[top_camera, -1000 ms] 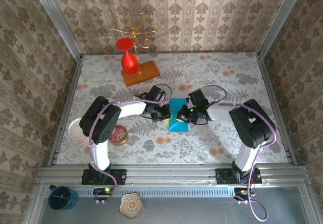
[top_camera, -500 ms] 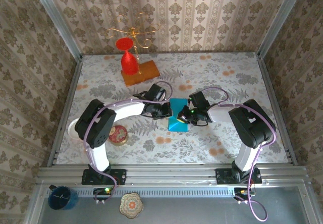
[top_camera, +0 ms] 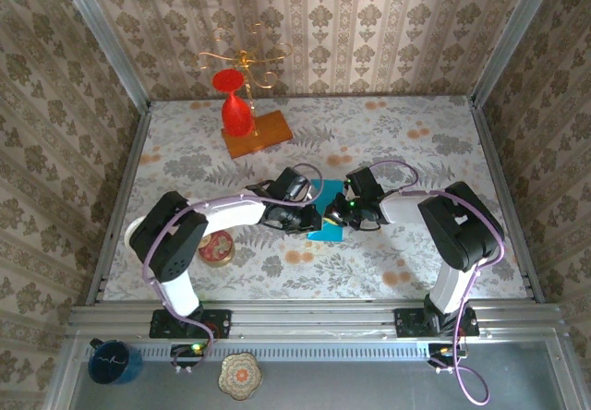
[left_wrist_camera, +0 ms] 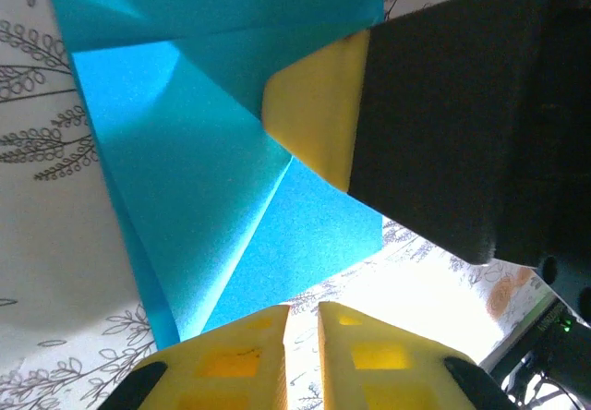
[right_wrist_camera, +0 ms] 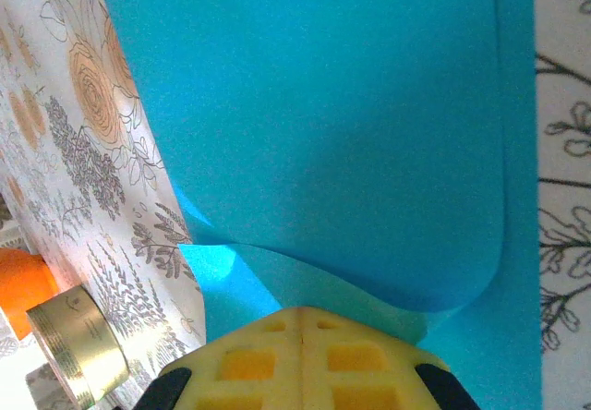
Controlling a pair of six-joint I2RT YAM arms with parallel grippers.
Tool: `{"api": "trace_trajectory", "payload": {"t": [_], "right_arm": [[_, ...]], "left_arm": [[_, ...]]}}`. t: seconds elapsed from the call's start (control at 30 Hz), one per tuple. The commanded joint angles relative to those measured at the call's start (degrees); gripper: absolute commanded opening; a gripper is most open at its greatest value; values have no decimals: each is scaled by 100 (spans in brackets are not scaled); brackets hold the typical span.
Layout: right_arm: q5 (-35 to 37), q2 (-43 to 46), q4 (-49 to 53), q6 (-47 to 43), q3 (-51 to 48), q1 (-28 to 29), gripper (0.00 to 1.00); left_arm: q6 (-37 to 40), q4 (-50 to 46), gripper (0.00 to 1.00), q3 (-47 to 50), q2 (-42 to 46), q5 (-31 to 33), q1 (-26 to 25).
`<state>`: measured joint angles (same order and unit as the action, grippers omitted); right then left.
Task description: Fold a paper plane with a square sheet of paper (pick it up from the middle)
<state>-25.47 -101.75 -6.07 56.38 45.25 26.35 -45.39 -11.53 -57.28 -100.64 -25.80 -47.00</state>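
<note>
Both arms work the square sheet of paper (left_wrist_camera: 185,151): right jaws shut, pinning the flap; left jaws, barely parted, should press flat along the crease.

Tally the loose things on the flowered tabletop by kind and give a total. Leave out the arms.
Teal paper sheet: 1
Red glass: 1
Gold wire stand: 1
Round tin: 1
White dish: 1
Total: 5
</note>
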Motion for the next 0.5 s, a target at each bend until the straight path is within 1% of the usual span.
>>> {"api": "trace_trajectory", "payload": {"t": [0.0, 0.17, 0.47], "right_arm": [[482, -380, 624, 114, -254, -40, 5], [477, -368, 680, 118, -236, -51, 5], [490, -369, 712, 101, -280, -86, 5]], "left_arm": [[74, -84, 17, -68, -204, -249, -10], [83, -288, 16, -165, -345, -171, 33], [-92, -271, 14, 2, -386, -100, 175]]}}
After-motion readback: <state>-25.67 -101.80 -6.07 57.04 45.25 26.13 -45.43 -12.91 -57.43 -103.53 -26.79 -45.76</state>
